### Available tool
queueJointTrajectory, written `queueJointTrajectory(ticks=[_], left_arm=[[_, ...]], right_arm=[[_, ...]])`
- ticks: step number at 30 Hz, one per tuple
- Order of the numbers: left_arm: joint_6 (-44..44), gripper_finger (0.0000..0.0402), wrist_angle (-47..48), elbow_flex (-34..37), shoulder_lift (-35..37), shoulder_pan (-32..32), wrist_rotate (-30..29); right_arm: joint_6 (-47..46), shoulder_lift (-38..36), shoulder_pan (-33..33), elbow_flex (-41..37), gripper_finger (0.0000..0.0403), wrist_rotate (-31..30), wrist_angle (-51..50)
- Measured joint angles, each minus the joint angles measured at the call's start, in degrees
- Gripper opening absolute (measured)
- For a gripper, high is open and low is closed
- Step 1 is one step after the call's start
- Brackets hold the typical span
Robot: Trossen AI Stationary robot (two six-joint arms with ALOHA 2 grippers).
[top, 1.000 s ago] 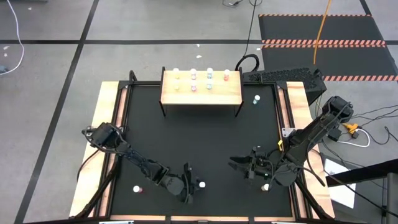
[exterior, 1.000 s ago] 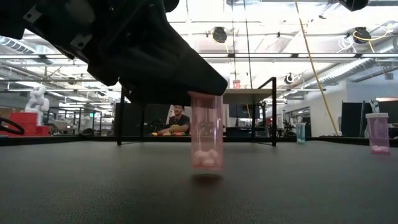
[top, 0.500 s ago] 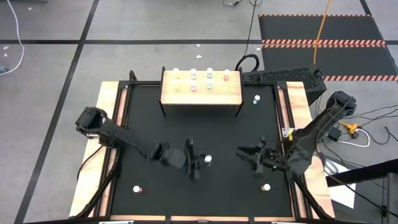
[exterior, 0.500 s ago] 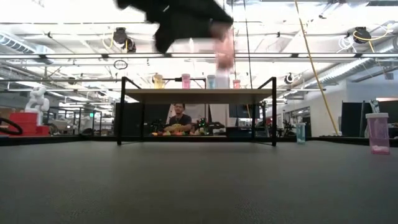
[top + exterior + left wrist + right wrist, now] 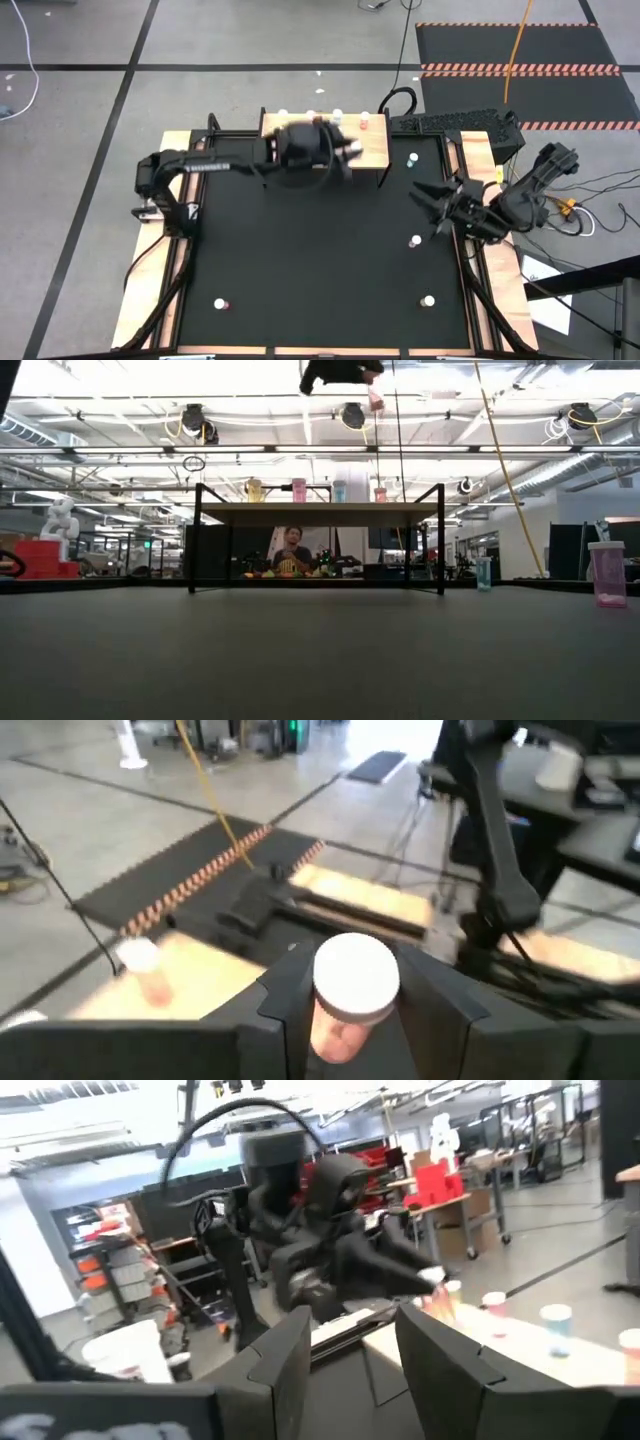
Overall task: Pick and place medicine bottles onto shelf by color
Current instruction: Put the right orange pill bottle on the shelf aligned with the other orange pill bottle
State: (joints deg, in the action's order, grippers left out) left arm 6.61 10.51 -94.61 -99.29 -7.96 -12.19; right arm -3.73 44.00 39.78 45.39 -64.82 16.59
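My left gripper [image 5: 347, 150] is high over the light-wood shelf [image 5: 372, 152] at the table's far side, shut on a pink bottle with a white cap [image 5: 355, 982]. The low view shows that bottle [image 5: 376, 398] well above the shelf top [image 5: 315, 513]. Several bottles [image 5: 298, 490] stand on the shelf in a row. My right gripper [image 5: 430, 206] is open and empty, in the air near the table's right edge. Loose bottles stand on the black table: a blue-green one [image 5: 412, 158] and three others [image 5: 415, 241], [image 5: 428, 300], [image 5: 220, 303]. My left gripper pinches the pink bottle between its two fingers, on the body just under the white cap [image 5: 328, 1032]. The cap faces up toward the wrist camera. The bottle is lifted clear, hanging below the fingers above the shelf.
The shelf stands on thin black legs [image 5: 193, 540]. Wooden strips [image 5: 160, 240] run along the table's left and right sides. In the low view, a blue-green bottle [image 5: 484, 573] and a pink bottle [image 5: 606, 573] stand at the right. A person [image 5: 291, 555] sits beyond the table.
My left gripper has lifted the pink bottle off the table near the front edge and carried it up and toward the far edge, to above the shelf. My right gripper has risen and moved toward the far right.
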Motion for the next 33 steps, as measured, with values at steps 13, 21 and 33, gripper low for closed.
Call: queueJointTrajectory(ticks=[13,21,33], left_arm=[[-10.32,0.0124,-0.66,-16.30,-14.31,-11.64,18.90],[-14.30,0.0124,0.39,-19.41,-21.02,-13.34,19.64],[-10.50,0.0124,7.79,-19.41,-21.75,-18.77,21.36]], right_arm=[[4.56,-6.48,-7.88,0.00,0.0141,-9.33,-4.04],[7.11,-10.39,-11.05,0.00,0.0141,-15.24,-4.02],[11.47,-11.94,-11.22,0.00,0.0141,-21.23,-3.58]])
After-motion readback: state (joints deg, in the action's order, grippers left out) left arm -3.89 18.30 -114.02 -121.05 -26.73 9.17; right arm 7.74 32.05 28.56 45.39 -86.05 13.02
